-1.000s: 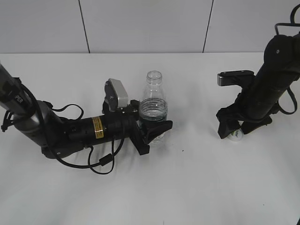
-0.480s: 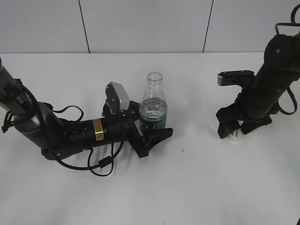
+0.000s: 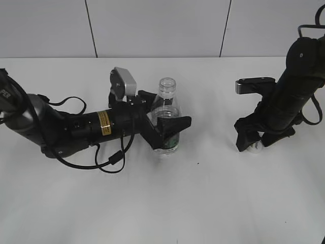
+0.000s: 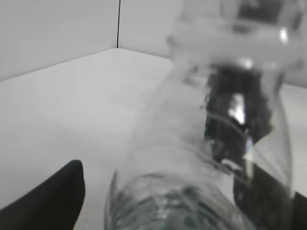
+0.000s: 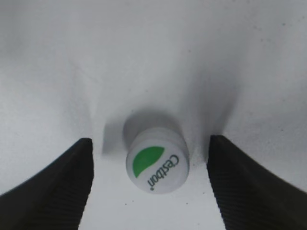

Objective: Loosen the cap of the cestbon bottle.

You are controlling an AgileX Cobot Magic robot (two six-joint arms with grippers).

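Since the cap (image 5: 157,167) already sits alone on the table (image 3: 213,193), well apart from the cestbon bottle (image 3: 166,114), your job looks finished. Your right gripper (image 5: 150,184) hangs spread wide around the cap, not touching it. Your left gripper (image 3: 163,126) looks open around the bottle's body, though I can't tell for sure. Since a second ago, it has slid higher, uncovering the green label.

Clear glossy plastic bottle (image 3: 166,114); smooth white plastic cap (image 5: 157,164).
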